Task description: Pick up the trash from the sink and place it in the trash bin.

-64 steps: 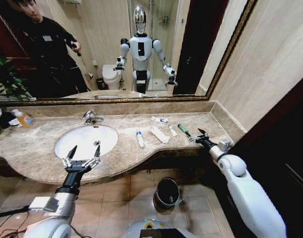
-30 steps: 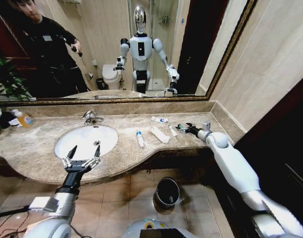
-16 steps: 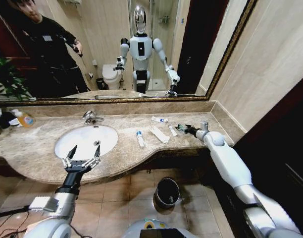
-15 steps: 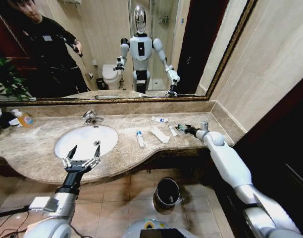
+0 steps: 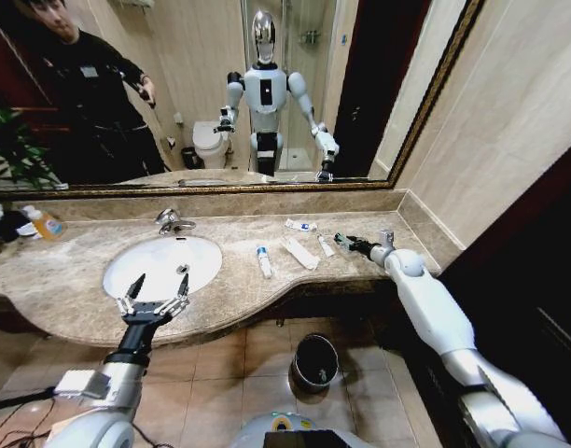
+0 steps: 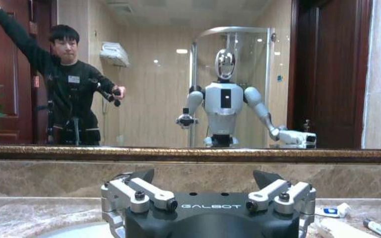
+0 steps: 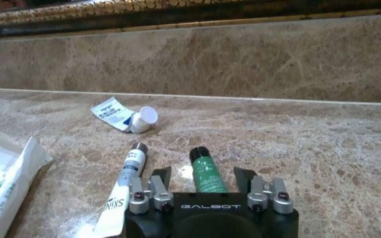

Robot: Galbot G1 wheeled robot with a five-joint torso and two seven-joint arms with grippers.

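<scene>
- While the left claw [image 5: 157,287] hangs open over the front edge of the sink [image 5: 164,264], its fingers are spread wide and hold nothing, exactly as they did two seconds ago.
- Just right of the sink, on the marble surface [image 5: 71,280], lie the pieces of trash: a small white tube with a blue band [image 5: 264,260], then a long flat white packet [image 5: 301,253].
- Behind them, nearer the mirror, lies a short white tube with a blue mark [image 5: 300,225].
- Next rightward, a thin white tube [image 5: 325,245] lies just beside the green tube [image 5: 344,244].
- Farthest right, the right claw [image 5: 353,245] has changed most: two seconds ago it sat off toward the surface's right end, and it has since swung leftward and reached the green tube.
- Seen from the right wrist, the green tube [image 7: 206,171] lies between the two fingers, pointing straight in, with the thin white tube [image 7: 130,171] just outside one finger.
- That claw is about two-thirds open, with gaps on both sides of the green tube, so it brackets the tube but does not yet appear to clamp it.
- My reading is that the grasp is lined up, and nothing has been lifted.
- Down on the floor, below the surface's front edge, the black trash bin [image 5: 315,360] waits.
</scene>
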